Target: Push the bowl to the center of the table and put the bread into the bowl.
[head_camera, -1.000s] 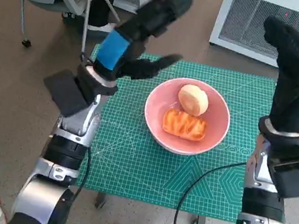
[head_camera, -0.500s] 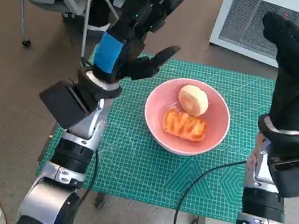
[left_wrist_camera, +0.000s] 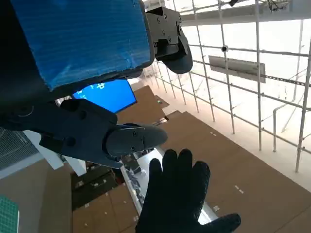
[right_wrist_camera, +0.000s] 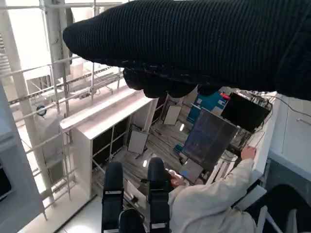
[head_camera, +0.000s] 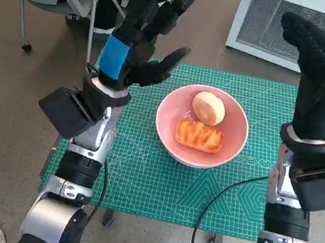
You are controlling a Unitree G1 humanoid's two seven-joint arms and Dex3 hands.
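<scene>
Bread (head_camera: pixel 200 135) sits in the bowl (head_camera: pixel 166 135), both hands raised, fingers apart, though the left hand (head_camera: pixel 140 37) at ten o'clock could clip it descending.

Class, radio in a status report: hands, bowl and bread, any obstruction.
Left hand and right hand raised, open, holding nothing. Pink bowl on the green mat, two breads inside: round bun, orange pastry. Nothing obstructing.
</scene>
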